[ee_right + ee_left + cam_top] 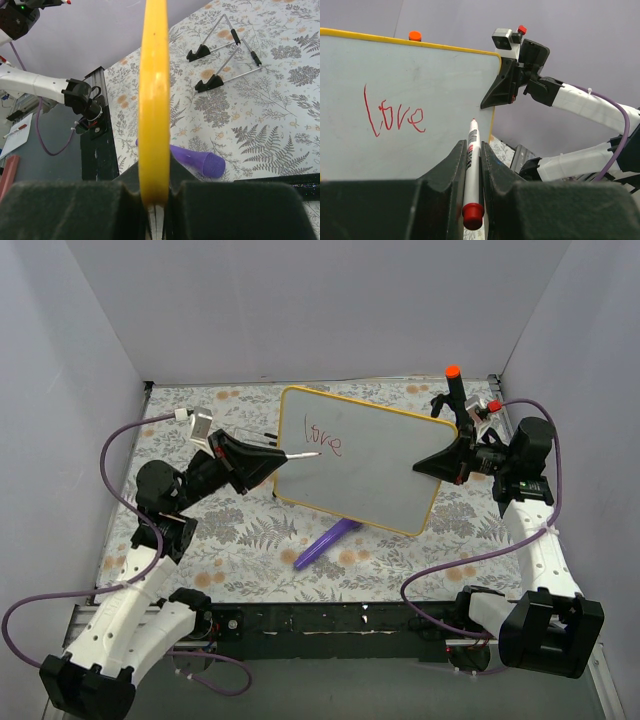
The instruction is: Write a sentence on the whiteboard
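Gripping the whiteboard (385,475) by its right edge, the right gripper (428,468) has its jaws clenched on the frame. Left gripper (283,457) clamps a marker (303,454), tip near the red word (323,437) "love".

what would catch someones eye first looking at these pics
The whiteboard with its yellow frame dominates mid-table, held up by the right gripper, which is clamped on its right edge. The red word "love" sits in its upper left corner, with the left gripper holding a red marker just below it. A purple cylinder lies on the floral cloth near the board's lower edge.
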Controlling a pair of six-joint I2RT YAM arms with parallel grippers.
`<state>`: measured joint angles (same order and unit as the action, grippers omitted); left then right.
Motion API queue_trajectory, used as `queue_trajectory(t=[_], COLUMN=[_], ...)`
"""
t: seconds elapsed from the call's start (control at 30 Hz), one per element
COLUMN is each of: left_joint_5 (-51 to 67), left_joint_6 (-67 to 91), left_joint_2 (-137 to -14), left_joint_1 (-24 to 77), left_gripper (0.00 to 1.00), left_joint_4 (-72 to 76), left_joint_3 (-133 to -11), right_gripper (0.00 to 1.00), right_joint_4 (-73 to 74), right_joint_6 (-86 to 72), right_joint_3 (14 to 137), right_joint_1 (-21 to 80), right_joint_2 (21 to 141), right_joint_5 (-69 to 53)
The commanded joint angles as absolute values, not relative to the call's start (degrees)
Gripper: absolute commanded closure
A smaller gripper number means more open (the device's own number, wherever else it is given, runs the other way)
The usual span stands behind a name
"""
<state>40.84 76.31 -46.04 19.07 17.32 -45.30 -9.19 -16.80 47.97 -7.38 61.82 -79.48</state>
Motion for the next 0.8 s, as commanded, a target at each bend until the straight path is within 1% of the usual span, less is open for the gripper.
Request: queue_trajectory(t=[0.0,0.17,0.4,0.77], left_joint_5=[38.1,36.8,37.0,38.5], left_joint_6=[77.2,77.1,78.9,80.3], left_joint_2=[-41.9,-40.2,-39.3,-41.0], left_joint_1=[18.8,18.8,18.7,18.7], left_gripper=[1.0,1.0,1.0,1.0], left_joint_4=[15.3,13.4,15.0,16.8], left_joint_3=[-42.8,-41.9,-40.2,-39.6], right_gripper=[0.99,0.99,0.99,0.99], right_joint_4=[-13.6,-13.5,-13.7,-13.6], right_joint_6=[-17.9,-17.9,-17.7,-17.4], right_joint_3=[48.6,48.5,48.3,48.2], right_joint_1=[-7.4,-7.4,-7.4,-7.6], right_joint_2=[59.5,59.7,59.6,59.6], right_joint_5=[-82.1,-82.3,-82.4,-82.2])
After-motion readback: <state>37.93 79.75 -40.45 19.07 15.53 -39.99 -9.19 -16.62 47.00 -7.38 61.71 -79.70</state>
